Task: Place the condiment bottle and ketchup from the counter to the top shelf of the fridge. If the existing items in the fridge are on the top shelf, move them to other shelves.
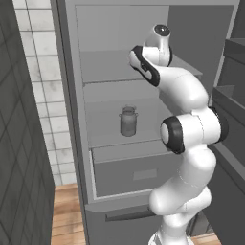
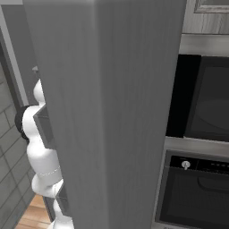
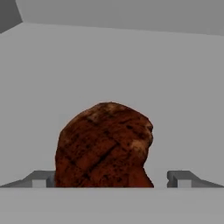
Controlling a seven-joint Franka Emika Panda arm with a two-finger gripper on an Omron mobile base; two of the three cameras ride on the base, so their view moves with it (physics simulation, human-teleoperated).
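Spread wide on either side of the drumstick [image 3: 104, 146] on the fridge's [image 1: 72, 119] top shelf [image 1: 107, 67], the gripper [image 3: 111, 179] should be closed squarely across the meat before it is lifted.

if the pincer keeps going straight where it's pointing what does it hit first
Most likely the brown drumstick: it sits dead ahead between the open pincer fingertips, with the fridge's pale wall behind it.
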